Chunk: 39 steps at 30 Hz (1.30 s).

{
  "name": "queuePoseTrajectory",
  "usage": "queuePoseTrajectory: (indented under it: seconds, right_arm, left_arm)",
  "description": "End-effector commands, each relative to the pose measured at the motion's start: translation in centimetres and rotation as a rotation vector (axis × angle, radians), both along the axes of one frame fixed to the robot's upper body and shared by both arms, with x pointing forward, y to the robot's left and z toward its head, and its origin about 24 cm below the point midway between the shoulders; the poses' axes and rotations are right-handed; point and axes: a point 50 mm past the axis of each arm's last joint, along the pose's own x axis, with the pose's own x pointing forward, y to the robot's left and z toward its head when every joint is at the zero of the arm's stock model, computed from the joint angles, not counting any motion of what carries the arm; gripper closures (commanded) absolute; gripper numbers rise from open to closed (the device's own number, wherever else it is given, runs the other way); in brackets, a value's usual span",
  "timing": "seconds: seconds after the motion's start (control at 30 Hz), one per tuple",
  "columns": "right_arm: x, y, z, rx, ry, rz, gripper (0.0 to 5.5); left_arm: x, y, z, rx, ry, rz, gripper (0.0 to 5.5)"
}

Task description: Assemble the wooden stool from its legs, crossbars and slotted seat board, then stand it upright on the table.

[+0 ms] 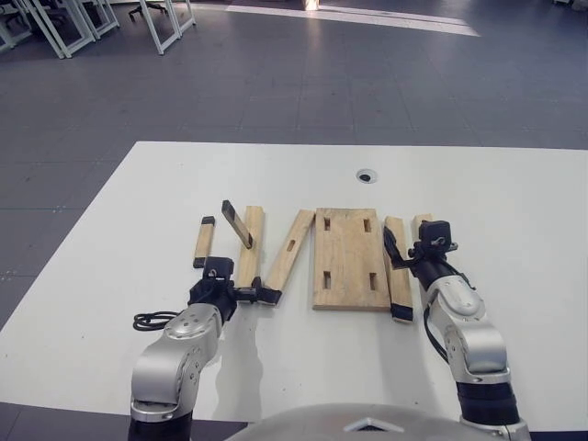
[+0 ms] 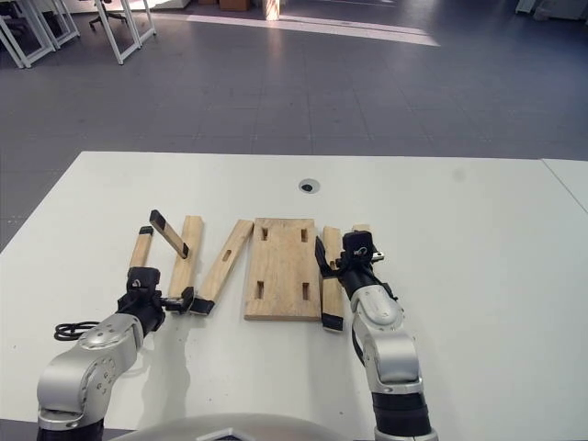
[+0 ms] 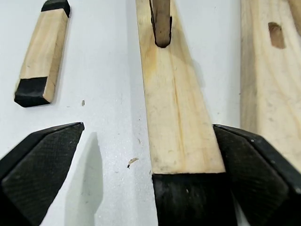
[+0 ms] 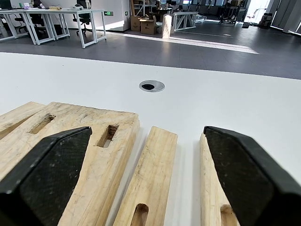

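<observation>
The slotted seat board (image 1: 349,257) lies flat at the table's middle. To its left lie a leg (image 1: 289,250) and a second leg (image 3: 178,117) with a crossbar (image 1: 237,223) stuck tilted in its slot; a short loose crossbar (image 1: 203,241) lies farther left. My left gripper (image 3: 149,127) is open, its fingers (image 3: 37,169) straddling the black-tipped near end of that second leg. Right of the board lie two more legs (image 1: 397,266) (image 1: 421,223). My right gripper (image 4: 148,131) is open just above them, nothing between its fingers.
A round cable hole (image 1: 367,175) sits in the white table (image 1: 514,230) behind the board. A black cable loop (image 1: 152,322) lies by my left arm. Bare table stretches to the right and back; desks stand far off on the floor.
</observation>
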Motion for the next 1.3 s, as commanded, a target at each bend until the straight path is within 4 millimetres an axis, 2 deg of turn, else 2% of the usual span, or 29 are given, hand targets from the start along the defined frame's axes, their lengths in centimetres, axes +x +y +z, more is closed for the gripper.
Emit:
queuePoseTrajectory:
  seconds: [0.03, 0.17, 0.27, 0.43, 0.57, 0.7, 0.77, 0.8, 0.9, 0.97, 1.07, 1.13, 1.2, 1.3]
  right_arm:
    - [0.1, 0.1, 0.2, -0.005, 0.005, 0.005, 1.09]
    - [0.1, 0.1, 0.2, -0.007, 0.007, 0.005, 1.09]
    - [0.2, 0.0, 0.3, -0.009, 0.004, 0.006, 1.09]
    - [0.4, -0.3, 0.7, -0.014, -0.006, -0.003, 1.09]
    - [0.6, -0.2, 0.8, -0.014, -0.011, -0.006, 1.09]
    - [0.9, -0.5, 1.1, 0.003, -0.020, -0.008, 1.09]
    - [1.1, -0.6, 1.3, 0.033, -0.023, 0.012, 0.79]
    - [1.3, -0.9, 1.4, 0.031, -0.022, 0.018, 0.65]
    - [3.0, -2.3, 2.4, 0.028, -0.033, 0.020, 0.10]
    - [4.3, -3.2, 3.5, 0.044, -0.051, 0.028, 0.00]
    - [6.2, -3.4, 4.8, 0.221, -0.008, 0.080, 0.00]
    - [7.3, -2.1, 5.8, 0.551, 0.076, 0.241, 0.00]
    - [7.3, -0.4, 8.2, 0.797, 0.104, 0.545, 0.00]
    - [7.1, 0.8, 11.0, 0.950, 0.161, 0.869, 0.00]
  left_arm:
    - [-0.1, 0.4, -1.1, 0.006, 0.033, -0.024, 0.53]
    - [-0.1, 0.9, -2.4, -0.003, 0.059, -0.027, 0.53]
    - [-0.5, 1.0, -3.8, -0.032, 0.099, -0.024, 0.95]
    - [-2.6, 1.6, -5.9, -0.033, 0.177, 0.016, 1.79]
    - [-3.3, 2.3, -6.8, -0.024, 0.202, 0.043, 2.44]
    - [-3.0, 2.4, -6.9, -0.041, 0.175, 0.062, 3.05]
    - [-1.8, 2.3, -5.8, -0.076, 0.092, 0.063, 3.40]
    - [-0.7, 2.2, -4.6, -0.095, 0.022, 0.054, 3.44]
    - [3.0, 2.2, 0.1, -0.151, -0.199, 0.022, 3.45]
    - [5.0, 2.6, 3.3, -0.154, -0.318, 0.006, 3.45]
    - [7.0, 2.9, 7.2, -0.171, -0.447, -0.018, 3.45]
    - [8.2, 2.1, 9.0, -0.369, -0.508, -0.051, 3.45]
    - [9.0, 0.4, 9.3, -0.667, -0.477, -0.178, 3.45]
    - [8.9, -1.8, 10.5, -0.983, -0.430, -0.392, 3.45]
